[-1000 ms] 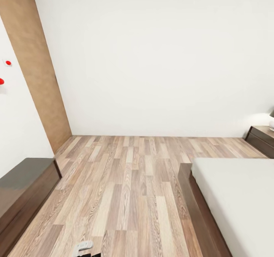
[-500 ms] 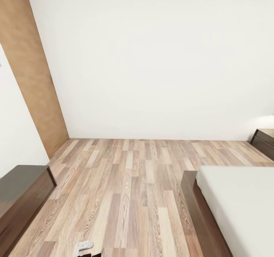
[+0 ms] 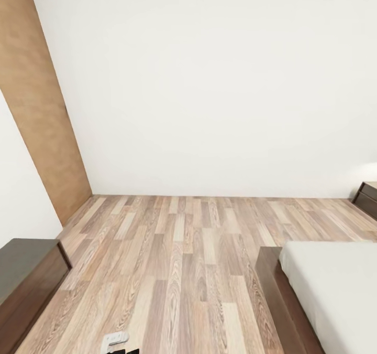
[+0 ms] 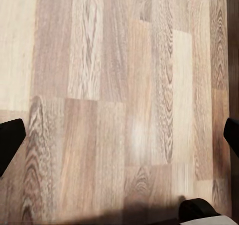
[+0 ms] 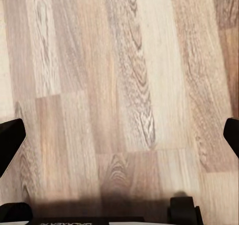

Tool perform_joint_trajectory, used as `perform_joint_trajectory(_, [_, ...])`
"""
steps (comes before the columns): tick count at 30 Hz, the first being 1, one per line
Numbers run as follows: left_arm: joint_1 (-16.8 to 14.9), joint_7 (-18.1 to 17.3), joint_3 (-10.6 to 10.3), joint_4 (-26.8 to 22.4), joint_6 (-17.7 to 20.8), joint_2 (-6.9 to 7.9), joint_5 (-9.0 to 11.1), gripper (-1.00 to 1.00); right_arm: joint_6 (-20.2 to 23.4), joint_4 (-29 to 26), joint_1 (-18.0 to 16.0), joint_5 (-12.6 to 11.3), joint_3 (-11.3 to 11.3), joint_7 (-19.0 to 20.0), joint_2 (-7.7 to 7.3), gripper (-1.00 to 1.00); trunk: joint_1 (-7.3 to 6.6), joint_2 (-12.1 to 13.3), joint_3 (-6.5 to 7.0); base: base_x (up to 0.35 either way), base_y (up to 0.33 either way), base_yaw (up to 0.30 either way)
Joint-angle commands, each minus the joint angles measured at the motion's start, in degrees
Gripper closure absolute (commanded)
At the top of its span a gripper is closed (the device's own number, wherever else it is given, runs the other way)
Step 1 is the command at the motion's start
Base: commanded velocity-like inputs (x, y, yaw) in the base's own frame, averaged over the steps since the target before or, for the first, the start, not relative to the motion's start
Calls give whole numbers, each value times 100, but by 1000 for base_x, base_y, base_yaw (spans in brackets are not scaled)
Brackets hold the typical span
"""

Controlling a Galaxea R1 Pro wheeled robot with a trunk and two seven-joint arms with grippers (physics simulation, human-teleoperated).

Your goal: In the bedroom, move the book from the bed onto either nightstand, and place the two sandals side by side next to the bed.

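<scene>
The bed (image 3: 324, 291) lies at the lower right of the head view: pale grey mattress on a dark brown frame, only its near corner in sight. A corner of a dark wood nightstand (image 3: 367, 197) pokes in at the right edge against the wall. The book and the blue sandals are out of view. My left gripper (image 4: 119, 137) hangs open over bare plank floor, its black fingertips (image 4: 10, 140) at both picture edges. My right gripper (image 5: 119, 135) is likewise open above the floor, nothing between its fingers.
A long low dark-wood cabinet (image 3: 26, 280) stands at the lower left. A brown wooden door (image 3: 42, 113) sits in the left wall. The white back wall (image 3: 209, 92) rises ahead, with wood-plank floor (image 3: 178, 260) between cabinet and bed.
The whole head view has shifted: the wall looms larger, the bed and nightstand slid right and lower, the red marks at the left edge left the picture. The camera moved, not the furniture.
</scene>
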Motion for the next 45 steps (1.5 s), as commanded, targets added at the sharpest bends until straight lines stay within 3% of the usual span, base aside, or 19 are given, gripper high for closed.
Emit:
perform_joint_trajectory(1, [-5, -23, 8, 9, -9, 1, 24, -100, -33, 29, -11, -48, -11, 33, -3, -100, 3, -3, -6, 292, 73, 0])
perform_joint_trajectory(45, [-5, -23, 8, 9, -9, 1, 24, -100, -34, 29, -10, -46, -11, 33, -3, -100, 3, -3, -6, 320, 8, 0])
